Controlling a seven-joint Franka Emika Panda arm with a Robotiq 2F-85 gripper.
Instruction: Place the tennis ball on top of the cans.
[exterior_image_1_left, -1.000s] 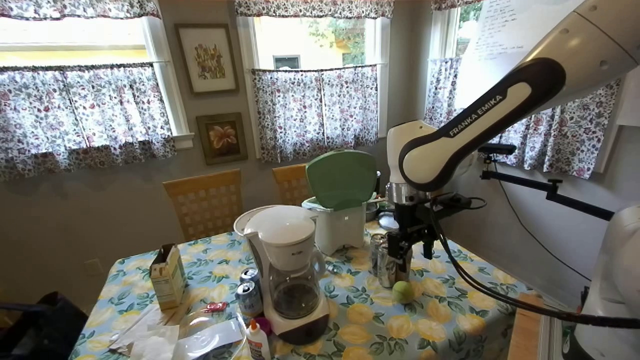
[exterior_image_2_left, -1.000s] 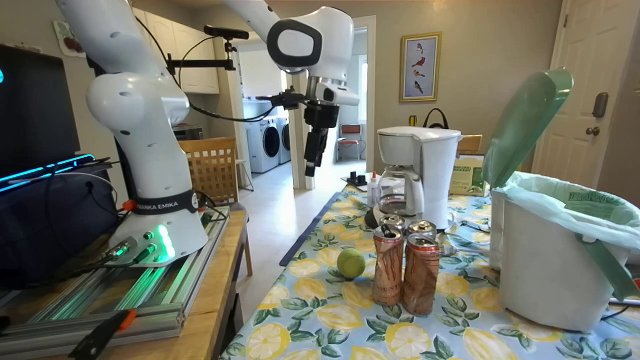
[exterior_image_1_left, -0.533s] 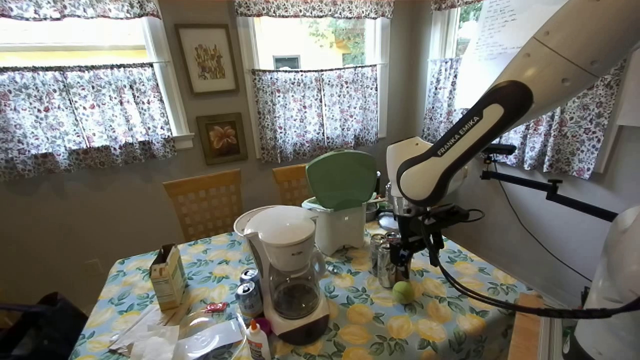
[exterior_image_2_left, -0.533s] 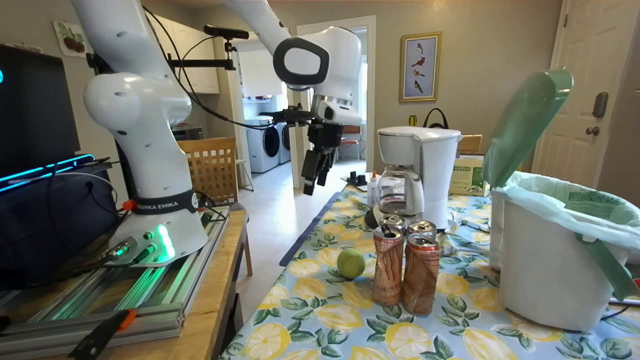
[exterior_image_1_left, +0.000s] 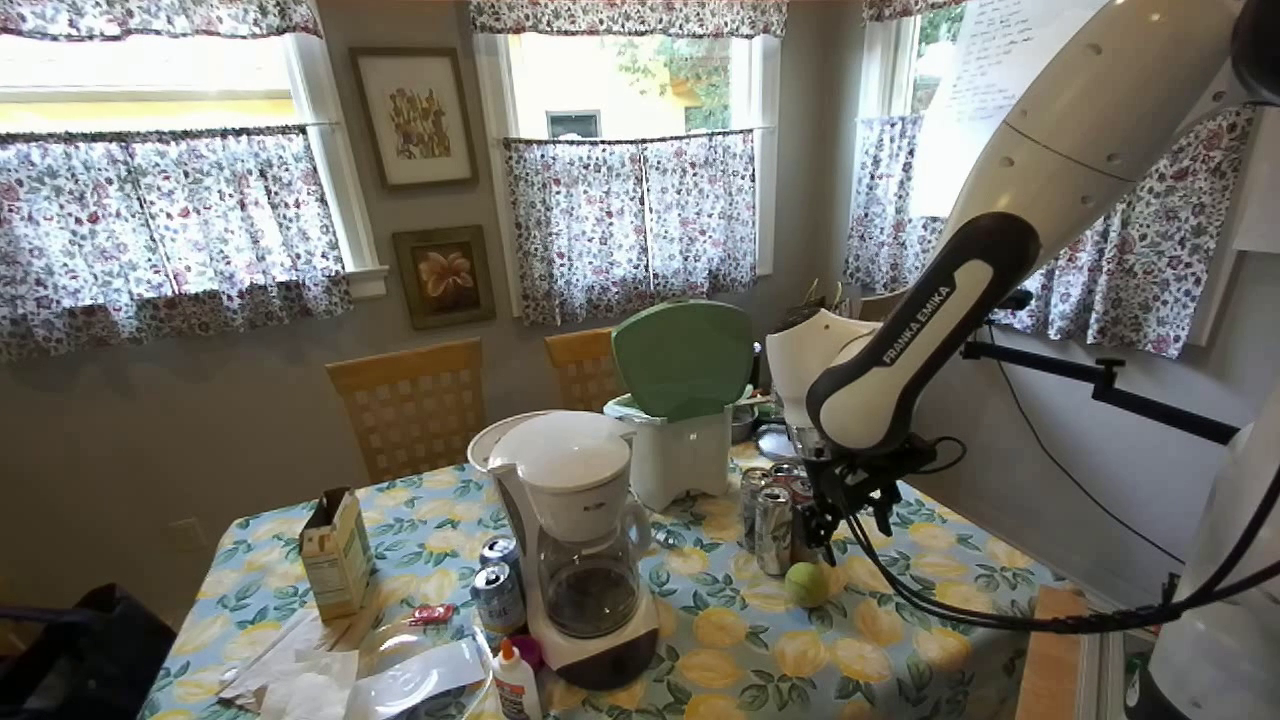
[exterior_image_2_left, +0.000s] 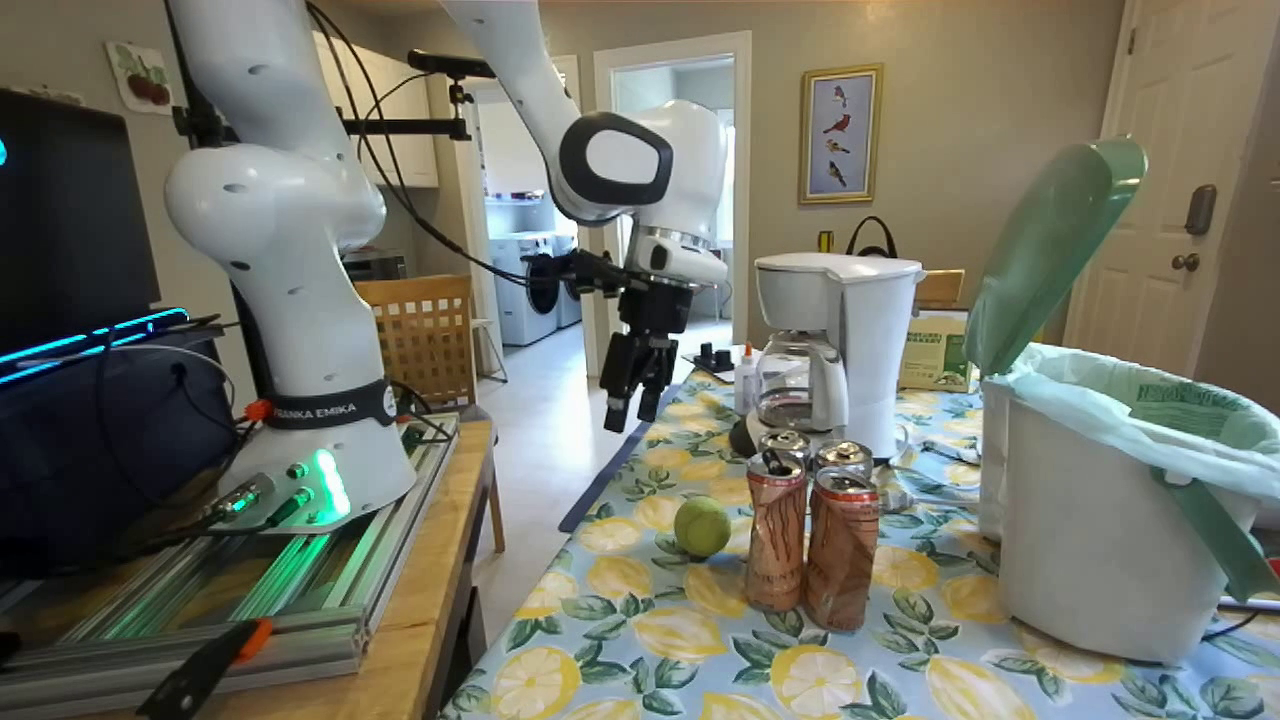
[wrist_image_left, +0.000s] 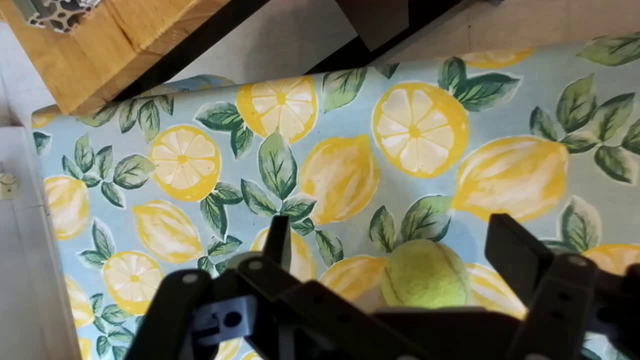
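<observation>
The fuzzy yellow-green tennis ball (exterior_image_1_left: 806, 585) rests on the lemon-print tablecloth, and it also shows in an exterior view (exterior_image_2_left: 702, 527). The cans (exterior_image_1_left: 773, 530), a tight upright group of several, stand right beside the ball; their reddish-brown sides show in an exterior view (exterior_image_2_left: 842, 560). My gripper (exterior_image_2_left: 632, 415) points down with its fingers spread, above table height and apart from the ball. In the wrist view the ball (wrist_image_left: 425, 275) appears between the two open fingertips (wrist_image_left: 390, 225), farther down on the cloth; its lower edge is hidden by the gripper body. The cans are out of the wrist view.
A white coffee maker (exterior_image_1_left: 575, 470) with a glass pot stands beyond the ball, with two more cans (exterior_image_1_left: 497, 597) and a glue bottle (exterior_image_1_left: 515, 682) beside it. A white bin (exterior_image_2_left: 1100, 530) with a raised green lid stands near the cans. The table edge runs close to the ball.
My gripper has moved down toward the tabletop and tilted a little. The fingers show more spread in the exterior views. The ball and cans have not moved.
</observation>
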